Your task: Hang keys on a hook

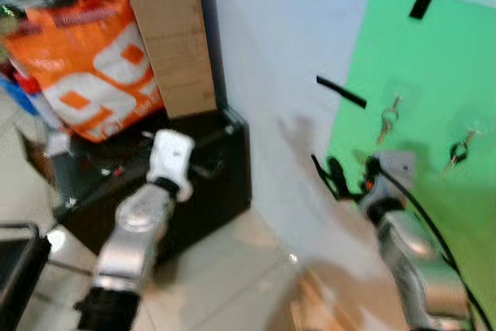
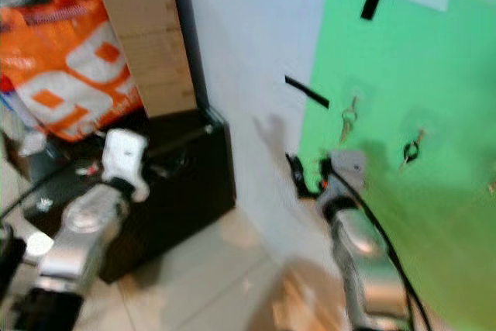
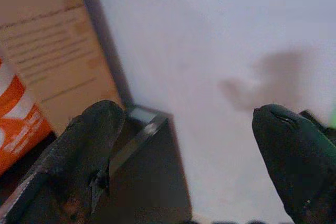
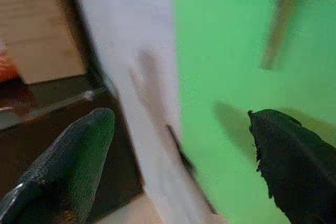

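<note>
Keys (image 1: 388,119) hang on the green wall panel (image 1: 434,75) above the right end effector (image 1: 347,177), whose fingers are spread and empty, as are the left end effector's (image 3: 184,150) near the black cabinet (image 1: 209,168).

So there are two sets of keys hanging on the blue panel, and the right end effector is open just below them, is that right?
Not quite: the panel behind the two sets of keys is green, not blue, as the left eye view shows. The rest holds: the right end effector is open just below them.
</note>
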Robot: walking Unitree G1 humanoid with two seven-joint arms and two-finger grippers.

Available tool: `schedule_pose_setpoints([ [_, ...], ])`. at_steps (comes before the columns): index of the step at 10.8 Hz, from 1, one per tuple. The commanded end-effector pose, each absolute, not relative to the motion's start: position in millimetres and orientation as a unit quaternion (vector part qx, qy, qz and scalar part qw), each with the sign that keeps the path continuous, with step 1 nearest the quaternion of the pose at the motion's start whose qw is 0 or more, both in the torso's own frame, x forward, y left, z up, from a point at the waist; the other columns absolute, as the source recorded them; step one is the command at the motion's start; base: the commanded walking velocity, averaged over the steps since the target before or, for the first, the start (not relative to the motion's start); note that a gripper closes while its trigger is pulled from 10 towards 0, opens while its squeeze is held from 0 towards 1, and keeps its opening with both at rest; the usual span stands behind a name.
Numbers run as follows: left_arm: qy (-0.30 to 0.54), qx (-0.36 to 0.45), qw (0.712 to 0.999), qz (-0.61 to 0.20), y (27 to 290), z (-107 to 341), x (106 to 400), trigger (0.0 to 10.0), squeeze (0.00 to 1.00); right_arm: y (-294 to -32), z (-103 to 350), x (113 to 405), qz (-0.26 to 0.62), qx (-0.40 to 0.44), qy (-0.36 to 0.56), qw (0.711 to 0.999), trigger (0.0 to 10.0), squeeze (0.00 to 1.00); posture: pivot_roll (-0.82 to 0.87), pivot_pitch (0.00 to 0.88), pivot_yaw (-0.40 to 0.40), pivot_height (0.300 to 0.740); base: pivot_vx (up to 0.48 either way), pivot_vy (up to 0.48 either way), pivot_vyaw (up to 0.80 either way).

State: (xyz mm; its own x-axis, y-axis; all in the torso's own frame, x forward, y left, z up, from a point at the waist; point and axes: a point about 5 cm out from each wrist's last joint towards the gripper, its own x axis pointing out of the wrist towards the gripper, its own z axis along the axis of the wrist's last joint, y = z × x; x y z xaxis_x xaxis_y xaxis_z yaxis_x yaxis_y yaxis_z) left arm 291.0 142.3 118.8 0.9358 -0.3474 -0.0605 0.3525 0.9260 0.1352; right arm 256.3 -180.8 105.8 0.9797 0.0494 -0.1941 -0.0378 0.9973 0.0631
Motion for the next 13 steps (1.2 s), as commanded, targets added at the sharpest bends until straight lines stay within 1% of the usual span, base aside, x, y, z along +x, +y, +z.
schedule_pose_setpoints([
  [1, 0.015, 0.084, 0.983, -0.165, 150.1, 121.6, 292.0, 10.0, 0.0, -179.6, 109.3, 258.2, 0.021, 0.032, 0.09, 0.995, 10.0, 1.0, -0.15, 0.0, 0.051, 0.74, 0.319, 0.0, 0.0],
  [8, 0.014, 0.078, 0.983, -0.165, 147.9, 121.6, 291.8, 10.0, 0.0, -180.4, 109.8, 258.5, 0.023, 0.026, 0.092, 0.995, 10.0, 1.0, -0.15, 0.0, 0.037, 0.74, 0.32, 0.0, 0.0],
  [13, 0.016, 0.077, 0.983, -0.165, 149.4, 121.3, 291.3, 10.0, 0.0, -183.5, 111.0, 258.1, 0.021, 0.015, 0.091, 0.996, 10.0, 1.0, -0.15, 0.0, 0.049, 0.74, 0.322, 0.0, 0.0],
])
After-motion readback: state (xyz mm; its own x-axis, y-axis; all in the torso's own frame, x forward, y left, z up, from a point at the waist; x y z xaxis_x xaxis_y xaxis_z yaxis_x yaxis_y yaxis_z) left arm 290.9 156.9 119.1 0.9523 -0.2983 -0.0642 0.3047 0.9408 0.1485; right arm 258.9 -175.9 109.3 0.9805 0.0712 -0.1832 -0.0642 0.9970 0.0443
